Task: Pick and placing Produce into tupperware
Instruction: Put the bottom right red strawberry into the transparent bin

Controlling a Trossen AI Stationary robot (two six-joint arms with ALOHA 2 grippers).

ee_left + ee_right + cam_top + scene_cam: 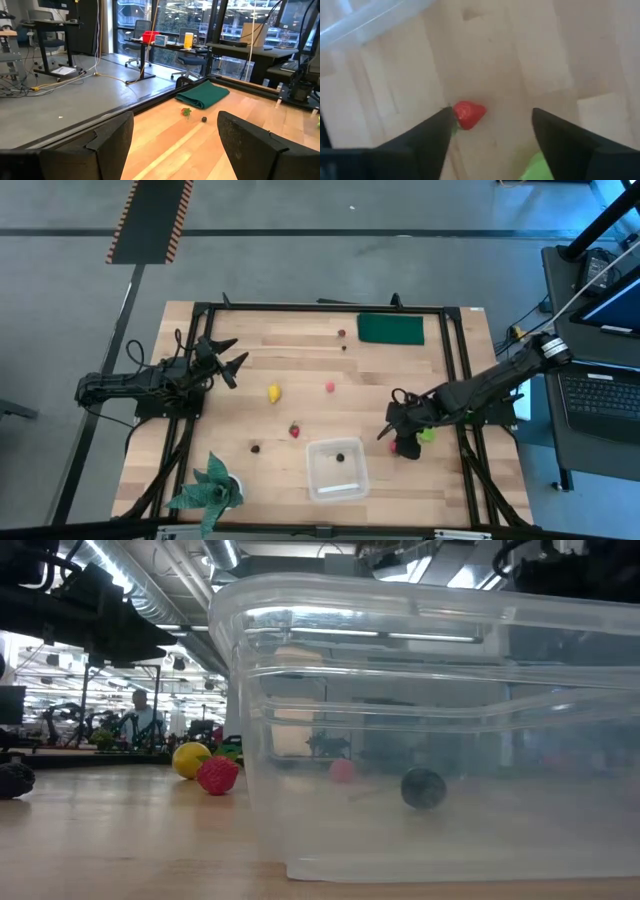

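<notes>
A wooden table (300, 380) with a black frame is seen from above, with two dark robot arms reaching in from the left and right sides.

The right gripper (398, 437) is low over the table's near right area, just right of the clear tupperware (337, 468). Its jaws stand apart with nothing held between them. In the right wrist view a red strawberry (468, 114) lies on the wood between the two fingers (427, 137), touching or almost touching one finger and clear of the other. A light green fruit piece (428, 434) lies just beside this gripper, on its right.

The left gripper (228, 356) hangs above the table's far left part, well apart from all the produce. Its jaws are wide and hold nothing.

The tupperware sits near the front edge, a little right of centre. One small dark berry (341, 457) lies inside it on the bottom.

On the open table, a yellow lemon (273, 392) lies left of centre. A pink berry (329, 387) lies to its right. Another red strawberry (294, 430) lies just left of the tupperware's far left corner, with a dark berry (255, 448) farther left.

A dark green cloth (390, 329) lies at the far right, with a small red piece (341, 334) and a tiny dark piece (344, 347) just to its left. A teal leafy plant (208, 488) stands at the near left corner.
</notes>
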